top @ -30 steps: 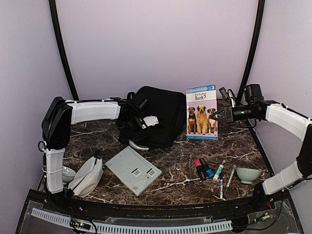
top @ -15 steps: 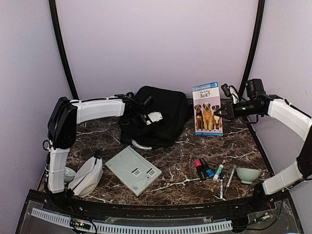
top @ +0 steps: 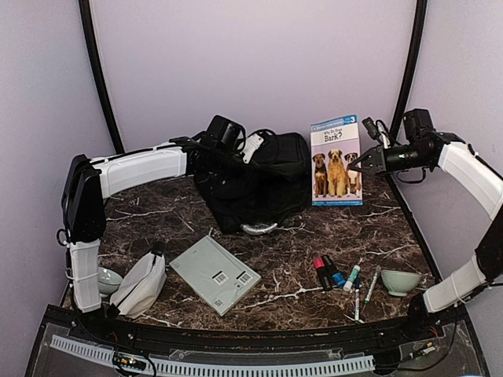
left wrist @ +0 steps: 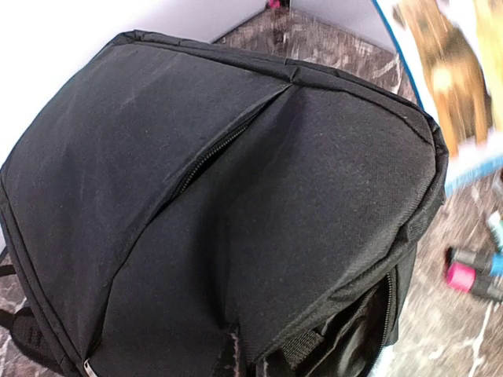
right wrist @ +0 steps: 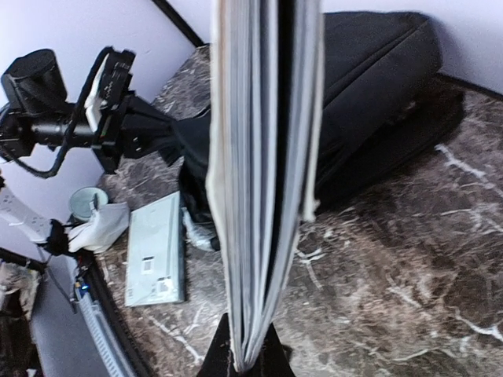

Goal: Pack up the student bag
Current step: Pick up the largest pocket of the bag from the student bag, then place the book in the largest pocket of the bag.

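**Top view:** the left gripper (top: 253,149) pinches the top of the backpack (top: 267,188) at the worktop's (top: 299,267) rear middle. The right gripper (top: 355,163) clamps a book (top: 336,161) upright beside it.
**Left wrist:** the zip opening (left wrist: 368,330) gapes.
**Right wrist:** the book is edge-on.
The step is probably loading the book; next, align it over the opening.

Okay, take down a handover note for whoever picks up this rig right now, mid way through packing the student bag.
Left gripper: shut on the top of the student bag, holding it up at the back.
Right gripper: shut on one edge of the dog book, upright beside the bag.
Done: bag and book are both gripped; nothing seen inside the bag.
Left: book into the bag, then likely the grey case, pouch, markers and pens lying at the front.
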### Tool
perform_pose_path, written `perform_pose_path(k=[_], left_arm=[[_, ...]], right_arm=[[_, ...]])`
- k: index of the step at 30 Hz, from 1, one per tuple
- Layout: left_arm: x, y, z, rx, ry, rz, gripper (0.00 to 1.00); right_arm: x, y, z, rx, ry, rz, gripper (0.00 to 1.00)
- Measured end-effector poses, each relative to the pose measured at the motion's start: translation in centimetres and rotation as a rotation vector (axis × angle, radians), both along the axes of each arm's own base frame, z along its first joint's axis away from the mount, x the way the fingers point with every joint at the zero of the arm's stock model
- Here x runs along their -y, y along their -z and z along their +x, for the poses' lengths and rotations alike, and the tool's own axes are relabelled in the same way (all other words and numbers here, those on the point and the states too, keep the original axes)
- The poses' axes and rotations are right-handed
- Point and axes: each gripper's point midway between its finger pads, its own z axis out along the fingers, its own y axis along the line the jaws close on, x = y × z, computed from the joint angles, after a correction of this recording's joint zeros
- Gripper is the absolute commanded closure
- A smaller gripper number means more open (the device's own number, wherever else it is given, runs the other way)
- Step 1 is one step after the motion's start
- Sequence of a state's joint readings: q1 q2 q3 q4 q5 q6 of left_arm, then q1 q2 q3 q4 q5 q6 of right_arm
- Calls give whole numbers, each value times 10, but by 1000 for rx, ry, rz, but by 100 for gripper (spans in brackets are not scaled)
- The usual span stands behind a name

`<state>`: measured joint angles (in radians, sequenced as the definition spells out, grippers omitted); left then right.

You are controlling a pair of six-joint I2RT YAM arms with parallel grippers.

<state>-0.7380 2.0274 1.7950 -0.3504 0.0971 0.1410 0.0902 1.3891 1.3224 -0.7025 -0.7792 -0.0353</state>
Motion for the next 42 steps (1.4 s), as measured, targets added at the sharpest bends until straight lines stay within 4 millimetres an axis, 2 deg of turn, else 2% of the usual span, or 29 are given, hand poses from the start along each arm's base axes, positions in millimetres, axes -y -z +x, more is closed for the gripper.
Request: perform_pose_path(k=[3,8,12,17,28,31,36,42], left_arm=[[9,-12,3,-10,-23,-87,100],[15,-21,6,-42,-54,-177,100],[18,-21,6,-82,-81,-237,100],[22,-22,8,-111,-112,-298,100],[27,-31,13,-122,-151,-385,100],[28,-34,14,-130,-164,-410,100],[31,-38,15,-150,-181,-457,100],[39,-45,12,-155,-184,-502,100]], right_arm=[[-14,0,-16,-67,-72,67,100],[-42,3,-52,-143,-248,138,100],[-59,30,-80,-282,-386,142,100],[-67,55,-95,-415,-441,156,100],[-98,37,-154,-418,-642,204,100],[-98,39,-158,-422,-628,205,100],[-104,55,-148,-476,-581,193,100],[-123,89,-132,-578,-579,178,100]])
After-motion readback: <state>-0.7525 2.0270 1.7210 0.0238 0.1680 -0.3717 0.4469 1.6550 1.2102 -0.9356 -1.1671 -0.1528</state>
